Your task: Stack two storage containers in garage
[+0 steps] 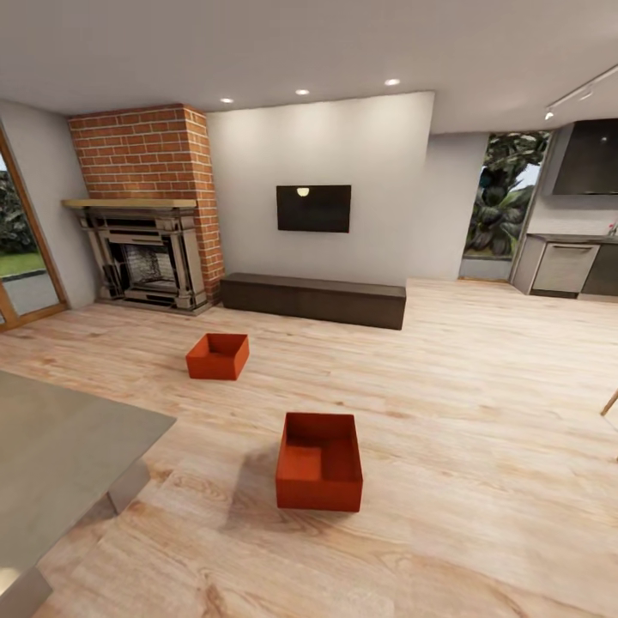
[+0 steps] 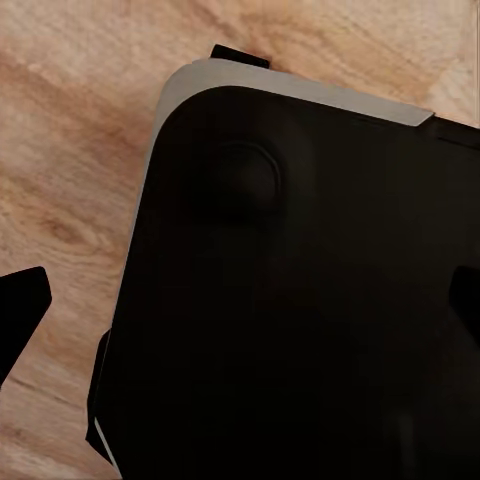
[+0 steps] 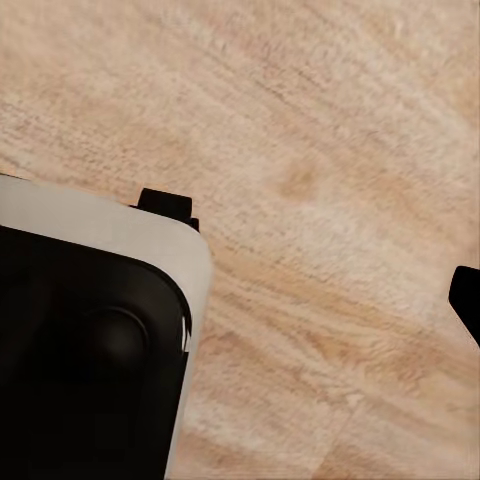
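Two orange-red open-top storage containers stand apart on the light wood planks of the living room. The nearer container (image 1: 318, 463) is just ahead of me, and the farther container (image 1: 218, 356) sits beyond it to the left, toward the fireplace. Both are empty and upright. My left gripper (image 2: 242, 305) hangs open over the robot's dark base (image 2: 300, 250), one fingertip (image 2: 20, 315) showing at each side of the left wrist view. My right gripper (image 3: 240, 310) is open too, its fingertip (image 3: 468, 300) over bare planks. The garage and its concrete floor are out of view.
A red brick fireplace (image 1: 146, 206) stands at the back left, with a wall TV (image 1: 313, 208) above a low dark cabinet (image 1: 313, 299). A grey tabletop (image 1: 60, 446) juts in at the near left. Glazed doors (image 1: 21, 257) are far left, kitchen units (image 1: 566, 266) far right.
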`<state>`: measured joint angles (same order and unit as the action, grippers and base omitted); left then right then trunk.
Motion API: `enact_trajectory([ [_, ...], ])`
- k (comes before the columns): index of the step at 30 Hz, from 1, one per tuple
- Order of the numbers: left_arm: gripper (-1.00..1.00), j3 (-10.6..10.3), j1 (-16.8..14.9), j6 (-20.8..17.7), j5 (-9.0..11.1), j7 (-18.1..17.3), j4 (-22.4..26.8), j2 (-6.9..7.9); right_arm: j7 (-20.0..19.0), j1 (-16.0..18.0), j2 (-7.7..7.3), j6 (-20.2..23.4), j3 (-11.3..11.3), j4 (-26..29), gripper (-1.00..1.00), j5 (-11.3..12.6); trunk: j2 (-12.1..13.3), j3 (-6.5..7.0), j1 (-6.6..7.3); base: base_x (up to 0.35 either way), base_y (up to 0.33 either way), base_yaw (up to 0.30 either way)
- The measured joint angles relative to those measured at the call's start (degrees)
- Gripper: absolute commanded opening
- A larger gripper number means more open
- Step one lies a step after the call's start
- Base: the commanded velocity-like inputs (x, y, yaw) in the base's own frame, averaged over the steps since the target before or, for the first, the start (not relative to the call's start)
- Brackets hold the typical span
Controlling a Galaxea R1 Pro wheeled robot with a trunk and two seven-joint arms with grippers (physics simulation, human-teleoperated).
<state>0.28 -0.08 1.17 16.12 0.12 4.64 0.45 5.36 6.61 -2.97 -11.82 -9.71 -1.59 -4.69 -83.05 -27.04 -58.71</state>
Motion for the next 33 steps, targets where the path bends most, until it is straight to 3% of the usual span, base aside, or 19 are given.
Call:
enact_trajectory([
  [33, 1.0, 0.0, 0.0, 0.0, 0.1, 0.0, 0.0, 0.08, 0.0, 0.0, -0.12, 0.0, 0.0, 0.0, 1.0, 0.0, 0.0, 0.0, 0.01, 0.303, 0.0, 0.0],
])
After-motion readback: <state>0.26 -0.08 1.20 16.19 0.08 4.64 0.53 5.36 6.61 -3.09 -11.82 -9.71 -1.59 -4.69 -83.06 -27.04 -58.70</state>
